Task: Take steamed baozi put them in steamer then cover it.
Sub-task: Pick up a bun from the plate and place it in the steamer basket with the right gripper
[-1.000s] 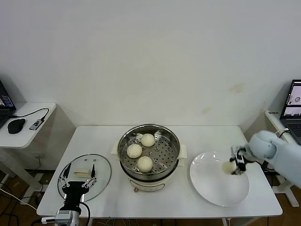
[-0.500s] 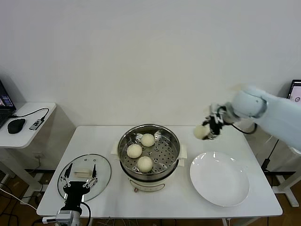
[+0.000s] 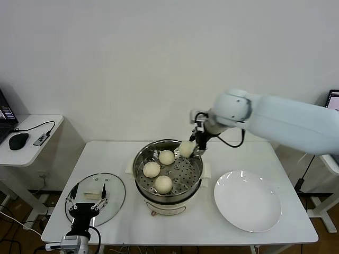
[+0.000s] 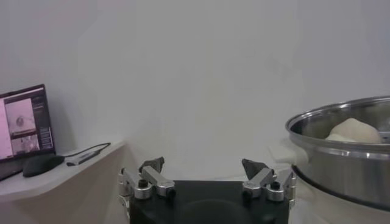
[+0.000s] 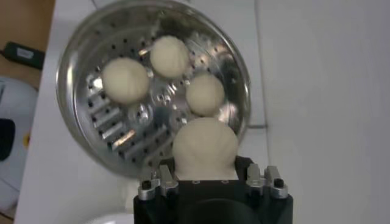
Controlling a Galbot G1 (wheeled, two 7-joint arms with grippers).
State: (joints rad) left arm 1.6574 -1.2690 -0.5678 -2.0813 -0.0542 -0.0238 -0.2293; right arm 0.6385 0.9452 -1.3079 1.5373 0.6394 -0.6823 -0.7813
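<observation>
The steamer (image 3: 197, 174) stands mid-table with three baozi (image 3: 151, 169) on its perforated tray (image 5: 119, 125). My right gripper (image 3: 192, 147) is shut on a fourth baozi (image 3: 187, 148), (image 5: 205, 148) and holds it above the steamer's far right rim. The glass cover (image 3: 117, 197) lies flat on the table left of the steamer. My left gripper (image 3: 87, 201) is open and empty above the cover's near edge; its fingers (image 4: 152, 165) are spread. The steamer's wall (image 4: 341, 167) and one baozi (image 4: 355, 131) show in the left wrist view.
An empty white plate (image 3: 247, 200) lies on the table right of the steamer. A side table at the left holds a mouse (image 3: 18, 141) and a cable; a laptop (image 4: 23, 125) stands there. Another laptop (image 3: 333, 103) shows at the right edge.
My right gripper lifted the baozi off the plate and carried it left and up, then on left to above the steamer's far right rim. The left arm has not moved.
</observation>
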